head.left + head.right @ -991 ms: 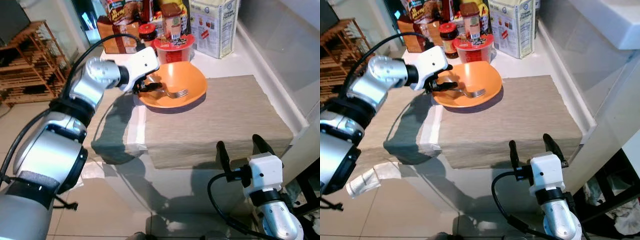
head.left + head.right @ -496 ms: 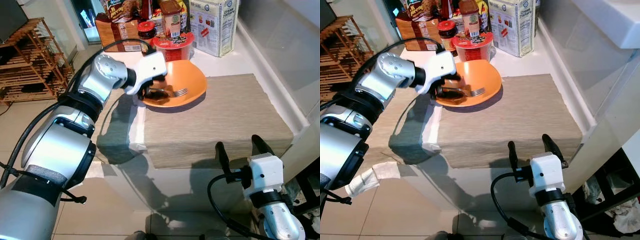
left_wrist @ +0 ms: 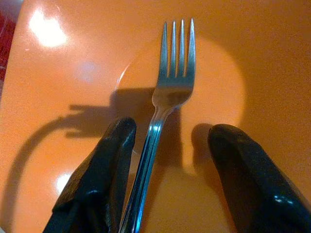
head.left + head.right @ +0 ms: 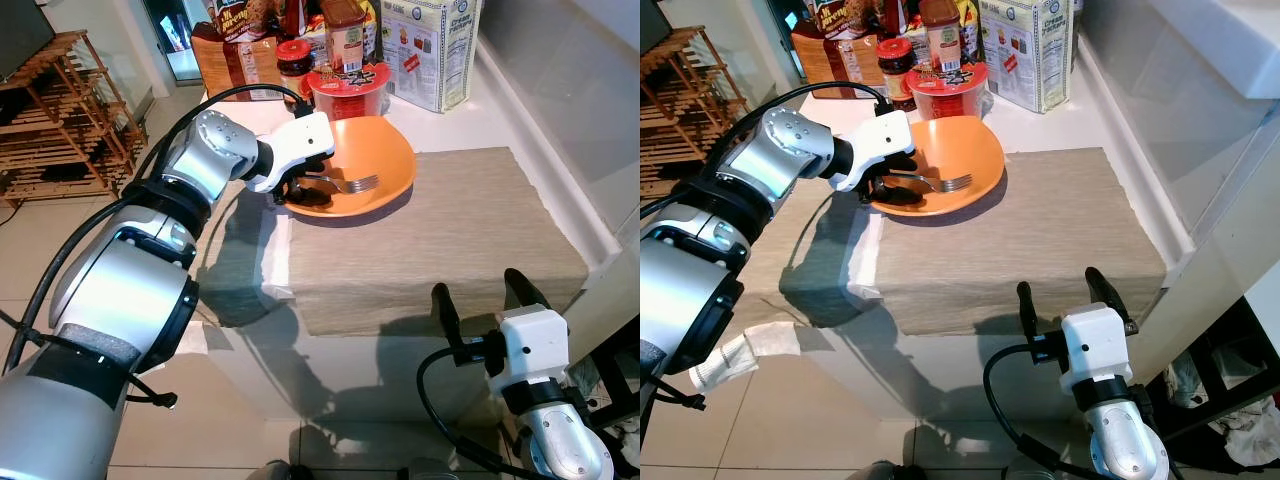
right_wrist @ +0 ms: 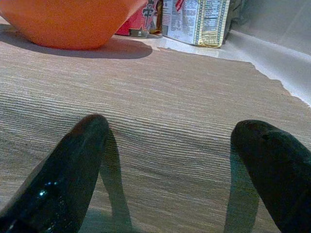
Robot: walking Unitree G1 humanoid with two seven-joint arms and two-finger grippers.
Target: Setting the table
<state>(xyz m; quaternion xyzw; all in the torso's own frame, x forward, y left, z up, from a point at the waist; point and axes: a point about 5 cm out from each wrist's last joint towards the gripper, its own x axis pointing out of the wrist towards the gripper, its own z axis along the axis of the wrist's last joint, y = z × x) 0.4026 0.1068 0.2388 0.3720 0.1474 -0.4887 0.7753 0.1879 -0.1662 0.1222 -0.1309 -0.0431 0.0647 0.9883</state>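
Where jars crowd [image 4: 294,58]: orange bowl [image 4: 385,165]

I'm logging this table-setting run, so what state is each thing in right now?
fork: lying in the bowl, between the open fingers, not gripped
orange bowl: upright on the mat's far corner
placemat: flat on the counter
left gripper: open, over the bowl
right gripper: open, at the counter's near edge
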